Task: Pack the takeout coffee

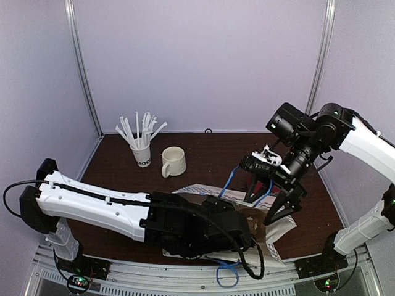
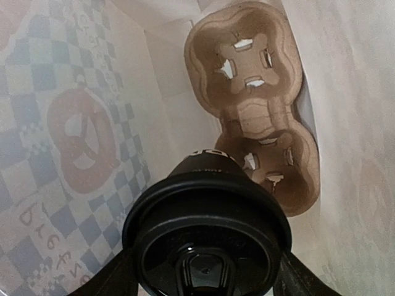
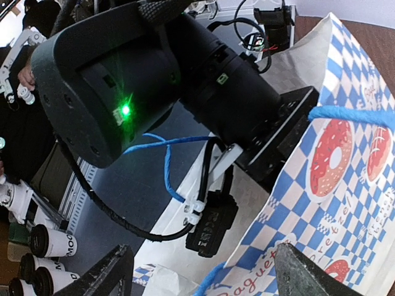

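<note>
The takeout coffee (image 2: 207,246), a black cup with a round black lid, sits between my left gripper's (image 2: 207,274) fingers, which are shut on it. It is inside the paper bag (image 2: 80,123), above a brown cardboard cup carrier (image 2: 253,105) at the bag's bottom. From above, my left arm (image 1: 185,222) reaches into the blue-checked bag (image 1: 203,192) standing on the table; the cup and the left fingers are hidden there. My right gripper (image 1: 271,200) is open and empty just above the bag's mouth. In its own view it (image 3: 207,274) looks down at the left wrist and the bag (image 3: 333,185).
A similar cup with white straws (image 1: 142,151) and a cream mug (image 1: 174,161) stand at the back left of the table. Blue bag handles (image 1: 231,179) loop near the right gripper and over the near edge (image 1: 227,274). Several spare cups (image 3: 52,243) stand off the table.
</note>
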You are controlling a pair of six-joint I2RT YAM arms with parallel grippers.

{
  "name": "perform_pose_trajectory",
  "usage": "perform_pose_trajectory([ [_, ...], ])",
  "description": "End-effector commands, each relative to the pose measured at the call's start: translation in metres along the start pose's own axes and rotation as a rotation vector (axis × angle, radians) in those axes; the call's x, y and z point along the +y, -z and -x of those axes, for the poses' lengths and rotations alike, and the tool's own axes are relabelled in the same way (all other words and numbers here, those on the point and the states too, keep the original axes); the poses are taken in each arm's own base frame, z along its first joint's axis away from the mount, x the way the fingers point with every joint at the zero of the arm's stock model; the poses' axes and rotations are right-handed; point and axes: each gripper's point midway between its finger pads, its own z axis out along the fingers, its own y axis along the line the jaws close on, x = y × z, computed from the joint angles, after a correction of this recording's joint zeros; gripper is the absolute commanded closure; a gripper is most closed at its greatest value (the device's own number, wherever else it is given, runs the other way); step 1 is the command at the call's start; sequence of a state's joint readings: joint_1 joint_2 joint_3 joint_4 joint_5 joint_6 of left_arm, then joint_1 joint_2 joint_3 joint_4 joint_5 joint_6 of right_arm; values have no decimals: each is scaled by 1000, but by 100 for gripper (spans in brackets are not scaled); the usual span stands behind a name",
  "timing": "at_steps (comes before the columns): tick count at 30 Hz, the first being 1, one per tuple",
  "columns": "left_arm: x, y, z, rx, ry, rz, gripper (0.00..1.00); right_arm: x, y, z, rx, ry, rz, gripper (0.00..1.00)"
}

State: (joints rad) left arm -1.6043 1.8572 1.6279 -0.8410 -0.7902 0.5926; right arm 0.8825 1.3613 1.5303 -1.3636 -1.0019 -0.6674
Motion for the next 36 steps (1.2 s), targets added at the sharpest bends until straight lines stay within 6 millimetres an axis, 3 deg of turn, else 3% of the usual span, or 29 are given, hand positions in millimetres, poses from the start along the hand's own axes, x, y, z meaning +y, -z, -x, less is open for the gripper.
perform_pose_trajectory([
  [1, 10, 10, -14, 68, 54, 59, 39, 24, -6, -16, 64, 49, 39, 18],
  [8, -3, 9, -16, 86, 65, 38, 39, 27, -8, -22, 79, 75, 25, 19],
  [13, -3, 9, -3, 18, 99, 23, 38, 24, -6, -22, 86, 85, -5, 21],
  [22, 1, -6, -1, -38, 133, 4, 38, 24, 35, -9, 32, 108, -97, 13],
  [27, -3, -17, -7, -52, 146, -24, 38, 8, 56, -8, -16, 69, -167, 13],
  [36, -5, -27, -15, -82, 181, -47, 39, -39, 93, -11, -183, -64, -199, 16],
])
